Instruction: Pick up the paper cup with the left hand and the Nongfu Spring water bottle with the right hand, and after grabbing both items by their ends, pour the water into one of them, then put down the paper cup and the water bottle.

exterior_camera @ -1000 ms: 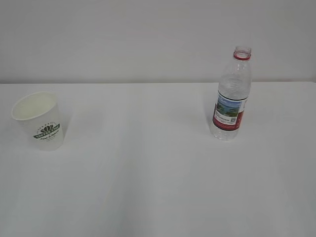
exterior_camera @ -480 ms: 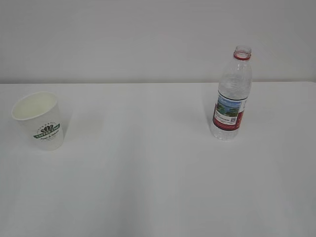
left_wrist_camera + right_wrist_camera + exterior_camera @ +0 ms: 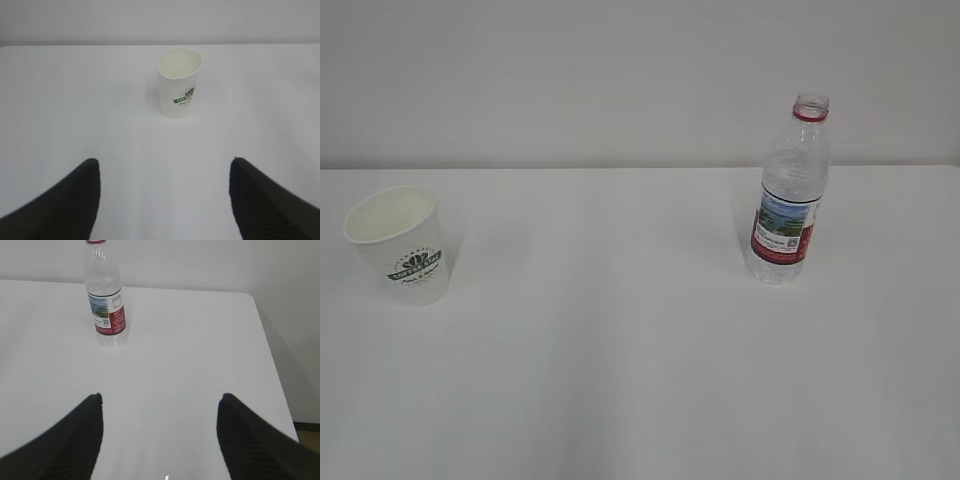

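The paper cup [image 3: 400, 245] stands upright at the left of the white table, green logo facing front; the left wrist view has the paper cup [image 3: 178, 82] ahead and a little right of centre. My left gripper [image 3: 164, 162] is open, well short of it, nothing between its jaws. The Nongfu Spring water bottle [image 3: 788, 195] stands upright at the right, uncapped, red neck ring; in the right wrist view the bottle [image 3: 106, 300] is far ahead to the left. My right gripper [image 3: 161, 397] is open and empty. Neither arm shows in the exterior view. No water is discernible.
The white table [image 3: 620, 330] runs back to a plain pale wall [image 3: 620, 80]. Its right edge and far right corner [image 3: 252, 297] show in the right wrist view, with a dark strip of floor [image 3: 307, 426] beyond.
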You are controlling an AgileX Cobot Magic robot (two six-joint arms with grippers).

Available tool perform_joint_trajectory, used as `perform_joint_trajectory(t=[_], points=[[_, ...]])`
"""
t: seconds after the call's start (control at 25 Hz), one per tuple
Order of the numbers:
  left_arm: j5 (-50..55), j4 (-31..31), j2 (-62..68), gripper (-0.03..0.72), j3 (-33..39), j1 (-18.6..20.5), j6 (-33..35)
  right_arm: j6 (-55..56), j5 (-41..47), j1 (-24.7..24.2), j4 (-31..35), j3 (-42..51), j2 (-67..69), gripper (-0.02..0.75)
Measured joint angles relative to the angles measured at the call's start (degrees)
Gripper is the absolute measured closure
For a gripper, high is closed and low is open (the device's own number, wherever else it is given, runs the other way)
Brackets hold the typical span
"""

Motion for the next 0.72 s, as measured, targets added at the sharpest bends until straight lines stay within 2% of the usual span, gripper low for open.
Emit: perform_joint_trajectory(t=[0.72], points=[[-10.99, -0.04, 6.32, 0.101, 0.00, 0.00, 0.00, -0.47, -6.74, 0.00, 0.50, -1.79, 6.02, 0.203]])
